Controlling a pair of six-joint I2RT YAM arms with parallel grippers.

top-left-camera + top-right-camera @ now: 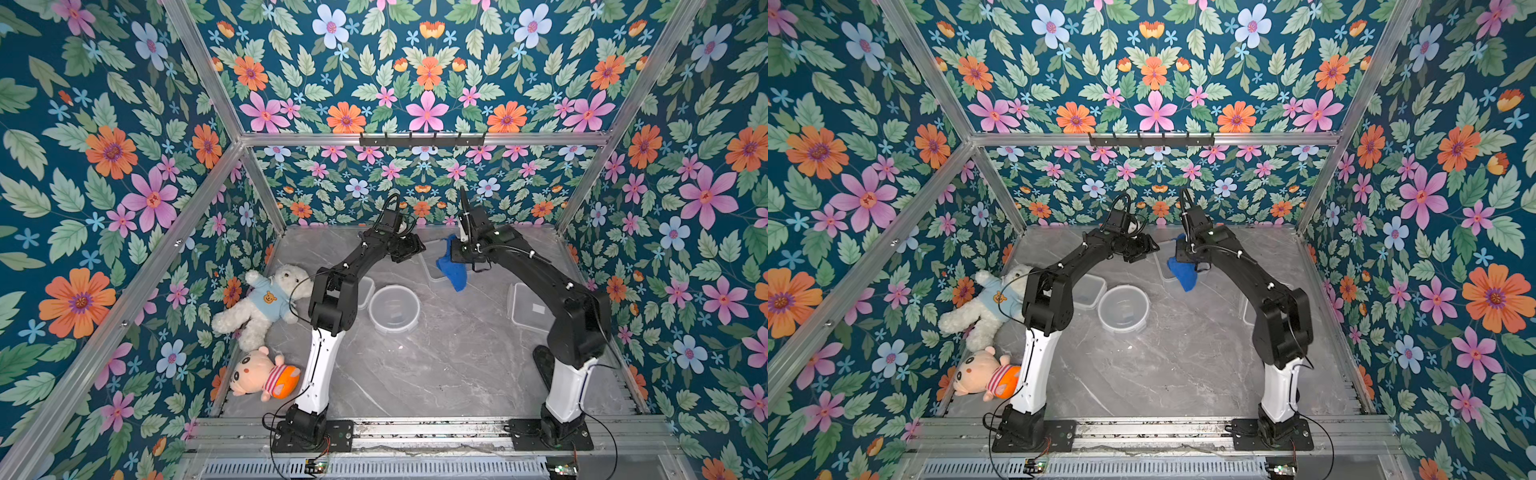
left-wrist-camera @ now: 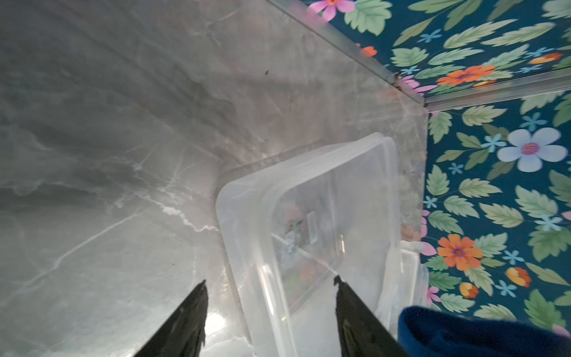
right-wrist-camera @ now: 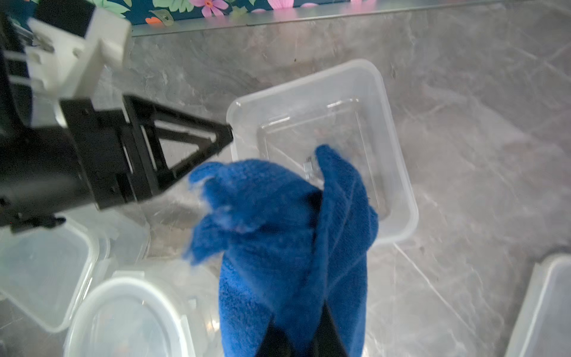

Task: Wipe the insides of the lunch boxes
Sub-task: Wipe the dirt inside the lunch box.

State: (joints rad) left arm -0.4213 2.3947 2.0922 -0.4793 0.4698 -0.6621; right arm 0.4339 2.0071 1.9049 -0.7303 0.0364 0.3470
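Grey marble worktop (image 1: 436,374), floral walls all round. Left of centre, mid-worktop: round lunch box (image 1: 386,299), untouched. Toward the far edge, left gripper (image 2: 269,280), arm arched forward, jaws spread either side of one wall of the rectangular lunch box (image 3: 398,185), not clamped. Just right, right gripper (image 3: 301,337), wrist angled down, pinched tight on the blue cloth (image 3: 278,231), dangling by the box mouth. Step in hand, likely: bracing the box before wiping. Next: clamp the wall, lower cloth inside.

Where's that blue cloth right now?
In a top view the blue cloth hangs from the right end effector near the back of the table, over a clear lunch box, with the left end effector close beside it.
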